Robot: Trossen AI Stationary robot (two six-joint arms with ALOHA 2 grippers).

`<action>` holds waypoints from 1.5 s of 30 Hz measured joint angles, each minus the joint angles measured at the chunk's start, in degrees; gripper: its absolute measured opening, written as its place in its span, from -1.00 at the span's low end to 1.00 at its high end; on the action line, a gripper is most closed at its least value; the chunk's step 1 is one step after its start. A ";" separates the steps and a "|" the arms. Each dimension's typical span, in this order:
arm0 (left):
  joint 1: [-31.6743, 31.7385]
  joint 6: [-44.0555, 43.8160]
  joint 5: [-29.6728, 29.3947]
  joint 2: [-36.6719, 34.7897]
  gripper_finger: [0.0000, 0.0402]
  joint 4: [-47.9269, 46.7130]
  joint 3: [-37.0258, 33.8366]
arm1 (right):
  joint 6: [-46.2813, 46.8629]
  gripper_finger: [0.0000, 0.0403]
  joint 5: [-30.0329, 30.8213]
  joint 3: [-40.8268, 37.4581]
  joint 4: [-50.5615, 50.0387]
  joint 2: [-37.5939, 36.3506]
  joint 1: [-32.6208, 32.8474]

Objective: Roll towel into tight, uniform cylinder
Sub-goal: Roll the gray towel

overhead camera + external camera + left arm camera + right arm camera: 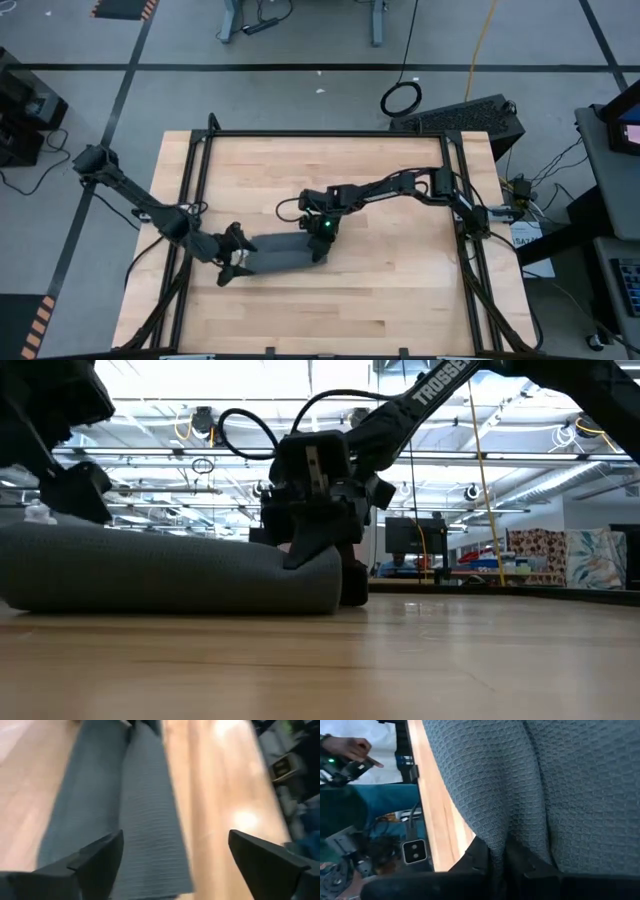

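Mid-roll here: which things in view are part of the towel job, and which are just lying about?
In the job:
- towel, rolled on the table
- left gripper, open at the roll's left end
- right gripper, shut on the towel's right end

Lying about:
- cable coil on the floor
- black case beyond the table

A pale wooden worktop (380, 270) framed by black rails carries a dark grey rolled towel (283, 256) lying near its front-left part.
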 joint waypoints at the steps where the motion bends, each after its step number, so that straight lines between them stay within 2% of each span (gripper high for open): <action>1: -0.24 0.24 -1.11 1.09 0.83 0.18 0.00 | -0.02 -0.96 -0.48 0.00 0.01 0.01 -0.17; 4: -0.42 1.10 -3.49 4.27 0.86 0.68 0.00 | -0.03 -0.96 -0.72 0.00 0.30 0.04 -0.28; 8: -1.21 3.25 -3.50 8.19 0.87 3.52 0.00 | 0.59 -0.96 -0.88 0.00 0.66 0.06 -0.32; 11: -1.80 4.17 -3.58 11.10 0.80 6.66 0.02 | 0.88 -0.96 -0.85 0.00 0.79 0.08 -0.32; 14: -1.78 2.47 -3.62 13.80 0.60 6.70 0.02 | 1.02 -0.96 -0.81 0.00 0.96 0.08 -0.30; 16: -1.55 1.29 -3.64 15.59 0.41 6.53 0.02 | 1.40 -0.95 -0.81 0.00 1.12 0.08 -0.30; 23: 0.30 -3.06 -2.95 18.10 -0.40 5.58 0.03 | 1.30 -0.95 -0.78 0.00 1.22 0.08 -0.13; 26: 2.14 -3.22 -0.07 18.10 -0.79 5.11 0.09 | 1.23 -0.90 -0.46 0.02 1.28 0.08 0.10; 27: 2.94 -3.14 1.49 18.10 -0.86 5.25 0.11 | 1.18 -0.87 -0.38 0.02 1.32 0.08 0.22; 34: 8.38 -4.55 17.03 18.10 -0.82 8.18 0.11 | -1.09 -0.39 0.98 0.02 -2.08 -4.98 0.49; 36: 9.61 -4.95 18.68 18.10 -0.85 8.44 0.11 | -4.94 -0.26 3.90 0.02 -5.90 -8.44 1.14; 38: 11.02 -5.74 20.13 18.10 -0.86 8.52 0.09 | -10.14 -0.16 9.72 0.04 -9.53 -12.10 2.34; 41: 13.80 -7.17 23.95 18.10 -0.86 9.40 0.07 | -16.47 -0.06 20.47 0.04 -12.09 -16.79 5.84; 45: 17.41 -8.40 30.93 18.10 -0.86 9.73 0.06 | -22.02 0.02 36.89 0.09 -10.22 -18.58 12.83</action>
